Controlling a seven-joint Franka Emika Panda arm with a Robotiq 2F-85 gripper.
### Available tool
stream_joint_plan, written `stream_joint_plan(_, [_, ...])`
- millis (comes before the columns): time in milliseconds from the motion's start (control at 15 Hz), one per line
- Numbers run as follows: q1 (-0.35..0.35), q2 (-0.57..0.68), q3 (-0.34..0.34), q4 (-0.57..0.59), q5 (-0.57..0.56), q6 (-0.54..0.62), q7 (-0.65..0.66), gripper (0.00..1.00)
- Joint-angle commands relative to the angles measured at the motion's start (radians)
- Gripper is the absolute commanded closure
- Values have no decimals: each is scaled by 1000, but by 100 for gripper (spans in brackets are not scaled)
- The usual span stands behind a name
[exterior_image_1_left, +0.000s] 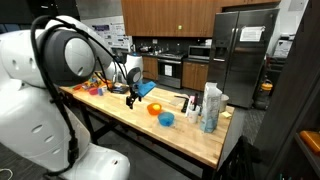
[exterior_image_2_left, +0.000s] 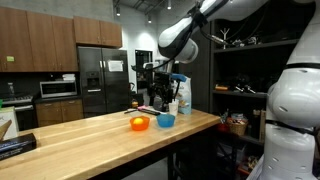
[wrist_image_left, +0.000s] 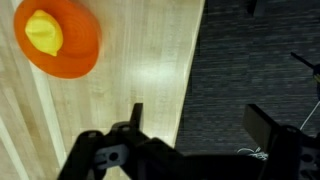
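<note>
Wrist view shows the orange bowl sitting flat on the wooden table, cradling a yellow piece that likely cannot roll away. The gripper hangs apart from it above the table's edge, fingers spread wide and empty, dark carpet beyond.

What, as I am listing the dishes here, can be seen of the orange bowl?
The orange bowl is small, round and shallow, smooth like plastic, standing upright on the pale wooden table near its edge. Inside lies a yellow piece, too blurred to name. In an exterior view a blue bowl sits close beside it; whether they touch is unclear. The open pincer hangs apart from it.
</note>
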Motion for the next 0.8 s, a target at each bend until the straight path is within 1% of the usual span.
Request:
stream_joint_plan(0, [60,-170,-33,-134,17,-13,3,0])
stream_joint_plan(133, [87,-239,-43,-186,7,-9,7,0])
stream_joint_plan(400, [123,-354,-80,-253,-4,-11,9,0])
stream_joint_plan(733, [135,-454,-138,-293,-25,-5,-3,0])
